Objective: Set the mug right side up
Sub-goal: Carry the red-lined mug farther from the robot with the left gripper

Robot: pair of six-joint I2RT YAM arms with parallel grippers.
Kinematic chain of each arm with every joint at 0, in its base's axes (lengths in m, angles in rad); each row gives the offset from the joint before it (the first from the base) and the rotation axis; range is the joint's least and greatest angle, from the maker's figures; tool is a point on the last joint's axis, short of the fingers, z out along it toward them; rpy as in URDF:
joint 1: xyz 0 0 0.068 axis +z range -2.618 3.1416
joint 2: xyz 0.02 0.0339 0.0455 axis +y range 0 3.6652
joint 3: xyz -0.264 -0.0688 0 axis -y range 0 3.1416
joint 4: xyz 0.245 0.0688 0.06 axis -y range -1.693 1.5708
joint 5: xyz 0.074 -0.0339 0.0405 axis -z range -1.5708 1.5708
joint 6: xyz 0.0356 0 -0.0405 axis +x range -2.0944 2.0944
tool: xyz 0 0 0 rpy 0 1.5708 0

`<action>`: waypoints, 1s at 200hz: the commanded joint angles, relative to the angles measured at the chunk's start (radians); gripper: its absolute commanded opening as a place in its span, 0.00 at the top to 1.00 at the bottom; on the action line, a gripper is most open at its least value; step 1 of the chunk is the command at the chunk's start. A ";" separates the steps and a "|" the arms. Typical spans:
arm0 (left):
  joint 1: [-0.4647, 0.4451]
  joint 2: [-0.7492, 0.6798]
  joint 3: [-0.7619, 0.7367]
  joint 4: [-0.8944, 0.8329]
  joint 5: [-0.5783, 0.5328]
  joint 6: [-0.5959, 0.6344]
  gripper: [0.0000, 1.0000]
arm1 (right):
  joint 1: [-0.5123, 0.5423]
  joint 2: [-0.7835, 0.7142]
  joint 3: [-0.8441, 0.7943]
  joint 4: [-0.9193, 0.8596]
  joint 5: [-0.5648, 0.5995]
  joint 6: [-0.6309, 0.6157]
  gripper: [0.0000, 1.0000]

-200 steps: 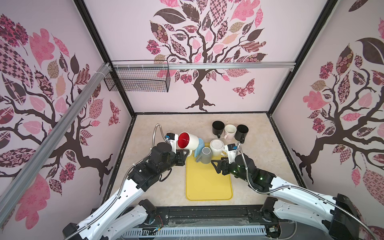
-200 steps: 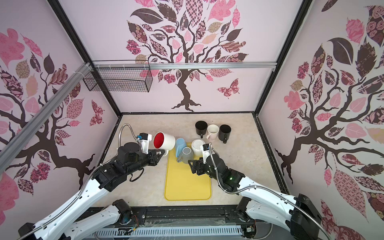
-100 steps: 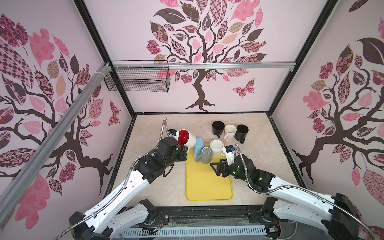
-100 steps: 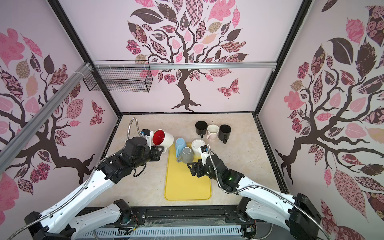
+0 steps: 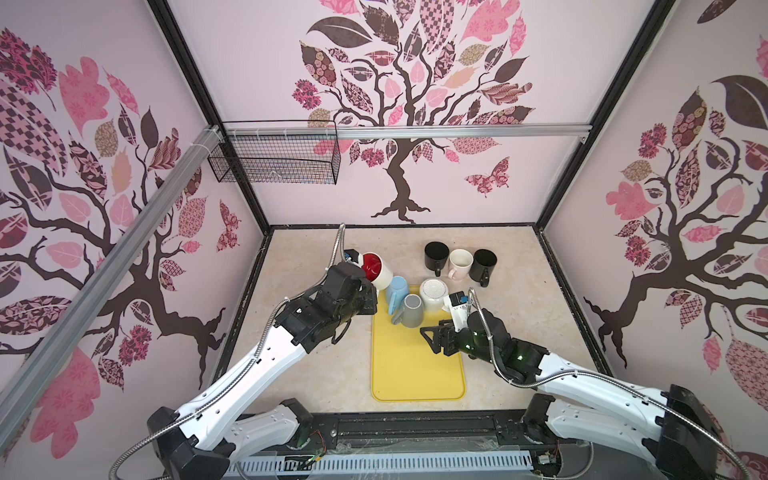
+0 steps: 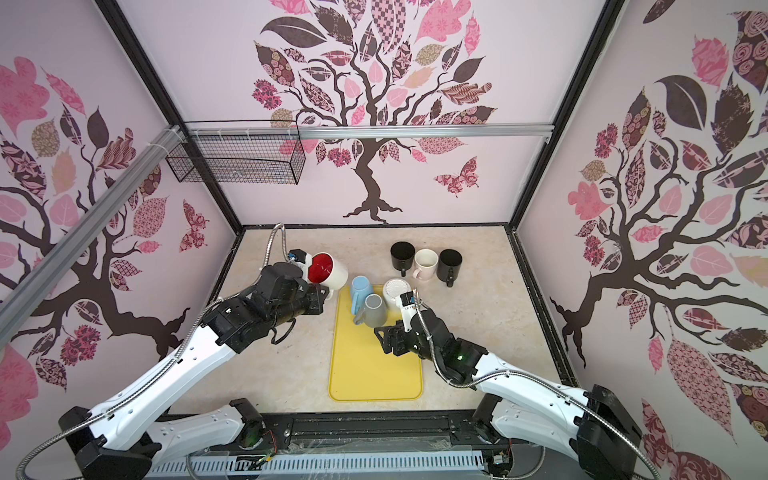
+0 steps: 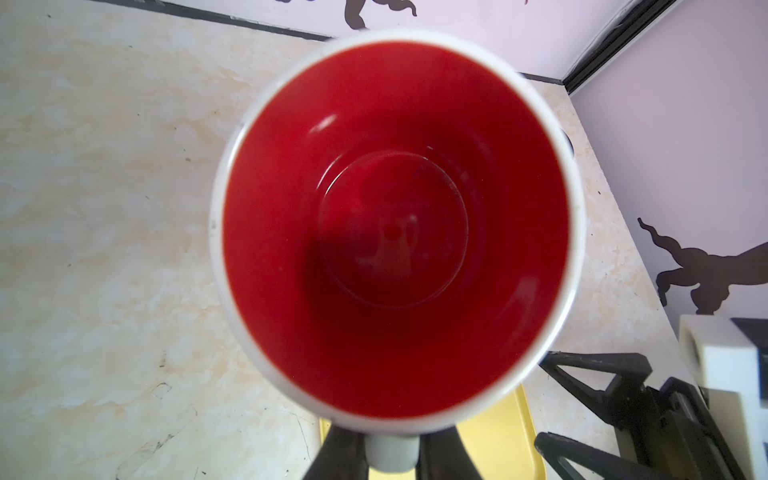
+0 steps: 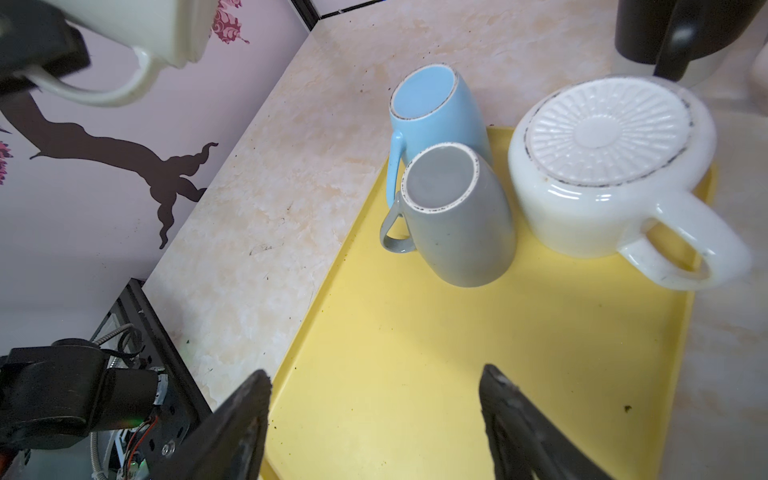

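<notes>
mug: white ceramic mug with a red inside (image 5: 376, 270), held clear of the table and tilted, mouth up toward the left arm. It is just beside the tray's far-left corner.
left gripper (image 7: 392, 453): clamped on the mug's handle, same grip as a second ago.
change: mug is a little further toward the back wall, mouth looks smaller, left arm reaches further out.
right gripper (image 5: 430, 340): jaws wide apart and empty, over the yellow plastic tray (image 5: 415, 374); barely shifted.
tray load: light-blue mug (image 5: 397, 291), grey mug (image 5: 409, 309) and wide white mug (image 5: 434, 293), all bottom-up at the far end, unmoved.
</notes>
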 commanded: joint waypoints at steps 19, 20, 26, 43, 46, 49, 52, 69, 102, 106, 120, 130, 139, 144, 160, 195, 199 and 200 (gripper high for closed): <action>0.009 0.056 0.169 -0.043 -0.084 0.076 1.00 | 0.006 0.053 0.014 0.010 -0.013 -0.011 0.20; 0.010 0.060 0.172 -0.044 -0.083 0.076 1.00 | 0.006 0.054 0.013 0.010 -0.014 -0.011 0.20; 0.019 0.072 0.187 -0.051 -0.072 0.079 1.00 | 0.006 0.061 0.016 0.013 -0.015 -0.012 0.20; 0.035 0.111 0.226 -0.059 -0.057 0.094 1.00 | 0.006 0.080 0.017 0.020 -0.019 -0.012 0.20; 0.038 0.117 0.236 -0.062 -0.056 0.097 1.00 | 0.006 0.082 0.017 0.020 -0.021 -0.011 0.20; 0.038 0.125 0.243 -0.063 -0.055 0.101 1.00 | 0.006 0.084 0.016 0.022 -0.022 -0.013 0.20; 0.041 0.131 0.249 -0.064 -0.055 0.106 1.00 | 0.007 0.087 0.017 0.023 -0.019 -0.011 0.20; 0.055 0.160 0.276 -0.063 -0.038 0.120 1.00 | 0.006 0.108 0.021 0.028 -0.017 -0.015 0.20; 0.088 0.214 0.330 -0.079 -0.005 0.144 1.00 | 0.007 0.146 0.027 0.040 -0.028 -0.013 0.20; 0.091 0.221 0.339 -0.085 -0.004 0.149 1.00 | 0.007 0.148 0.028 0.040 -0.028 -0.013 0.20; 0.101 0.248 0.372 -0.114 -0.004 0.159 1.00 | 0.006 0.155 0.033 0.039 -0.028 -0.014 0.20; 0.114 0.259 0.385 -0.117 0.009 0.165 1.00 | 0.006 0.156 0.033 0.039 -0.026 -0.014 0.20; 0.130 0.266 0.392 -0.116 0.035 0.166 1.00 | 0.006 0.158 0.032 0.043 -0.024 -0.014 0.20; 0.139 0.272 0.396 -0.115 0.045 0.167 1.00 | 0.006 0.161 0.032 0.043 -0.022 -0.015 0.20; 0.164 0.294 0.417 -0.117 0.070 0.175 1.00 | 0.007 0.173 0.032 0.046 -0.024 -0.016 0.20; 0.176 0.359 0.486 -0.142 0.086 0.199 1.00 | 0.006 0.192 0.033 0.063 -0.042 -0.008 0.20; 0.175 0.365 0.493 -0.144 0.086 0.201 1.00 | 0.006 0.193 0.032 0.062 -0.040 -0.007 0.20; 0.175 0.368 0.495 -0.145 0.086 0.201 1.00 | 0.006 0.193 0.033 0.061 -0.040 -0.007 0.20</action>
